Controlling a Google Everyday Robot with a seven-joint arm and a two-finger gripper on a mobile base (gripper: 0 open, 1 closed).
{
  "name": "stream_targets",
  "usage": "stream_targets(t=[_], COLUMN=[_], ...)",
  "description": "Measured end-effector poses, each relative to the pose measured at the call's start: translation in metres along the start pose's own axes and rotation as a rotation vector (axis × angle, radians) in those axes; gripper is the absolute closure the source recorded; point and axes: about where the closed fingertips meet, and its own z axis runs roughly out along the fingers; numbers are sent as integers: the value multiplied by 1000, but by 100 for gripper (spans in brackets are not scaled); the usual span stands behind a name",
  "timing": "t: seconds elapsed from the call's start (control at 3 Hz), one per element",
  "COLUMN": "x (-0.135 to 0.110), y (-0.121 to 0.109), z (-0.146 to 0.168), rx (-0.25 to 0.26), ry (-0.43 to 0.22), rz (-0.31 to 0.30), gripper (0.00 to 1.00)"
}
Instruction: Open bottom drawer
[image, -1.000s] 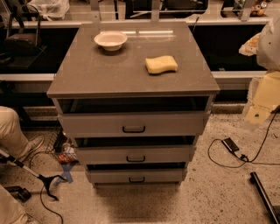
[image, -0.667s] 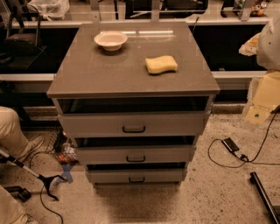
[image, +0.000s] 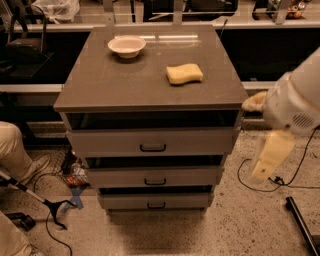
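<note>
The bottom drawer is the lowest and narrowest of three grey drawer fronts in the cabinet, and it has a small black bar handle. Its front sits a little further back than the middle drawer and the top drawer. My gripper hangs pale and blurred from the white arm, to the right of the cabinet. It is above middle-drawer height and clear of all the handles.
A white bowl and a yellow sponge lie on the cabinet top. Black cables trail on the speckled floor at the right. A person's legs and a black stand are at the left.
The arm has come in from the right edge toward the cabinet and the gripper hangs lower. The drawers, bowl and sponge have not moved.
</note>
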Motion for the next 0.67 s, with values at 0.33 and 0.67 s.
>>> stream_targets(t=[0.33,0.67], x=[-2,-6], y=[22,24], z=[89,105], rx=[-120,-138], ry=[-169,-202], rz=[31,46], gripper=[0,0])
